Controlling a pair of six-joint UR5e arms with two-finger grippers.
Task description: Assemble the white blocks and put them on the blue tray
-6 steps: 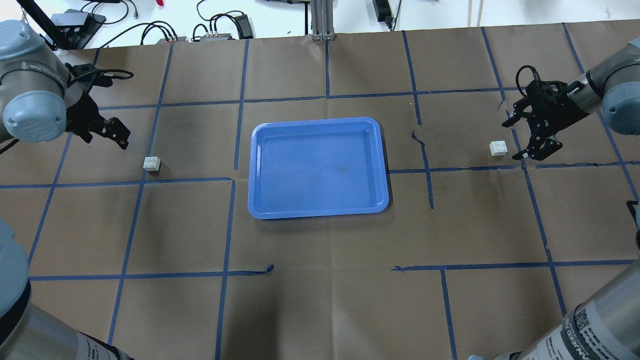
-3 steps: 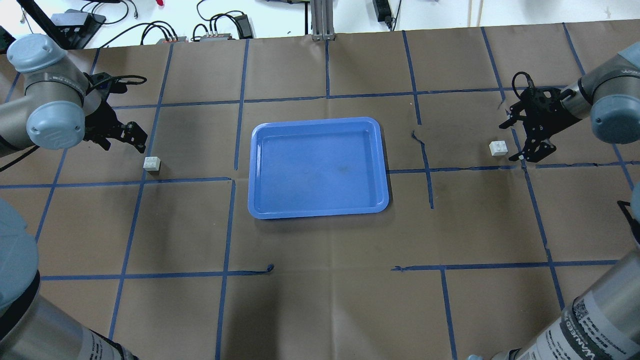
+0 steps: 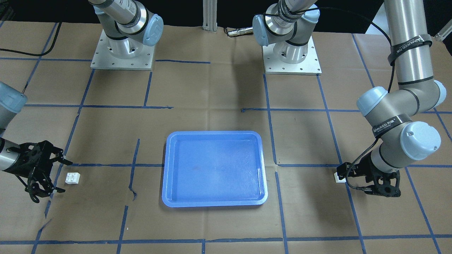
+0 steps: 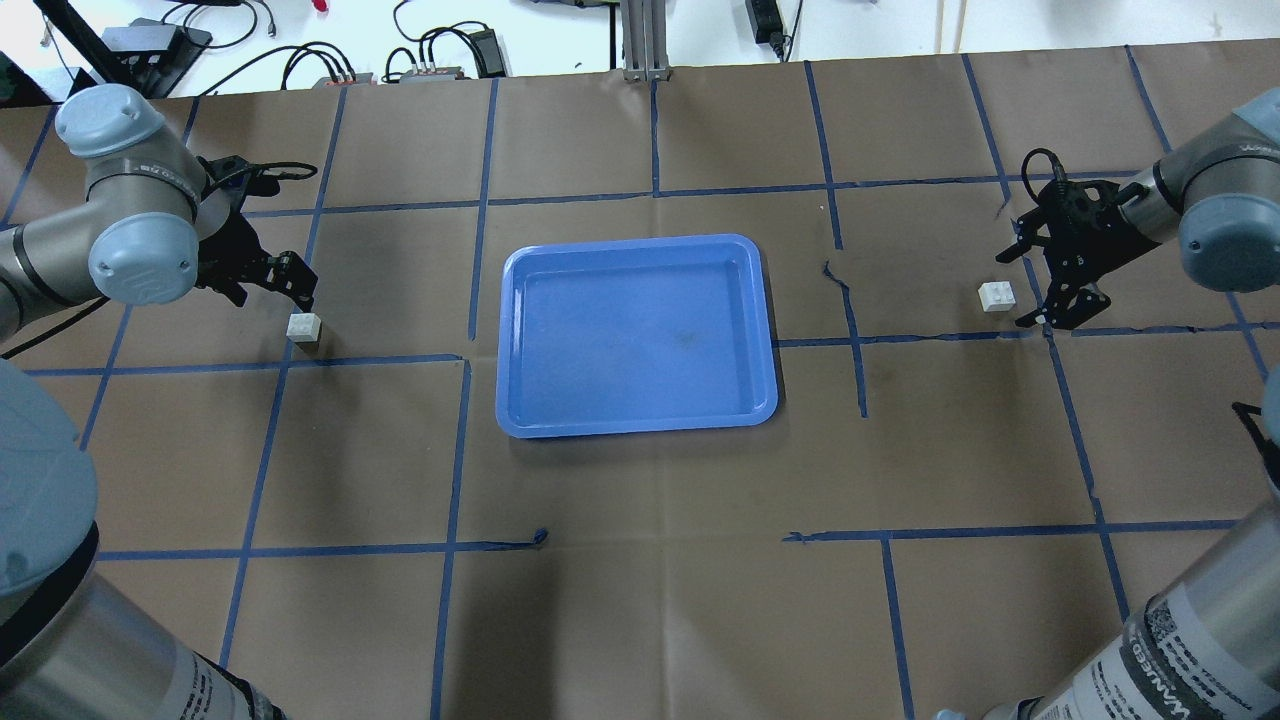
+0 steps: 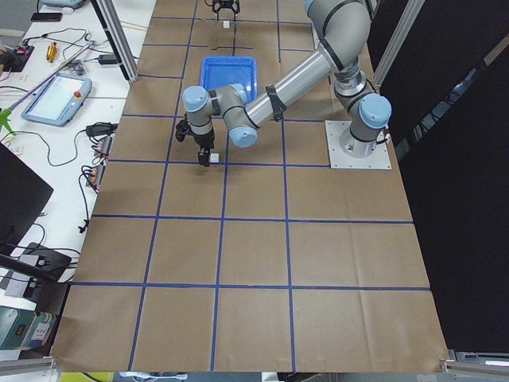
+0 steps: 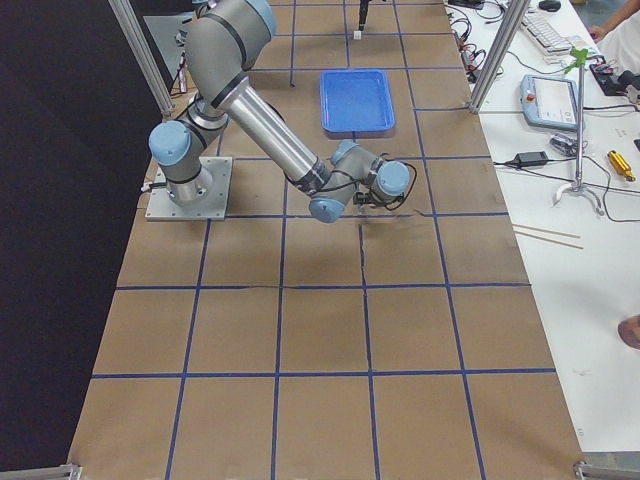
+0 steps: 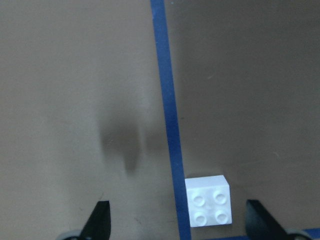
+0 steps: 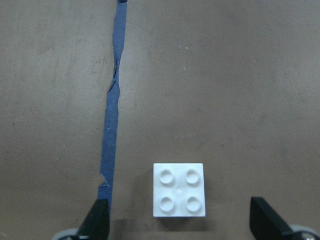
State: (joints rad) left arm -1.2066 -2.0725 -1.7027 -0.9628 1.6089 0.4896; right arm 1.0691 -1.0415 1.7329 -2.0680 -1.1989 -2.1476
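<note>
The blue tray (image 4: 640, 240) lies mid-table and holds nothing; it also shows in the front view (image 3: 213, 133). One white block (image 4: 304, 326) sits on the paper to its left. My left gripper (image 4: 298, 288) hovers just over it, open. In the left wrist view the block (image 7: 208, 200) lies between the open fingers (image 7: 101, 220), nearer the right one. The other white block (image 4: 997, 296) sits to the tray's right. My right gripper (image 4: 1020, 287) is open beside it. In the right wrist view that block (image 8: 179, 189) lies between the fingers (image 8: 98, 220).
Brown paper with a blue tape grid (image 4: 480, 200) covers the table. Cables and power bricks (image 4: 430, 60) lie beyond the far edge. A metal post (image 4: 645, 40) stands at the back centre. The arm bases (image 3: 122, 49) stand on the robot's side.
My left gripper has moved right and toward its block, ending over it. My right gripper has come down a little beside its block. Both blocks and the tray are unmoved.
</note>
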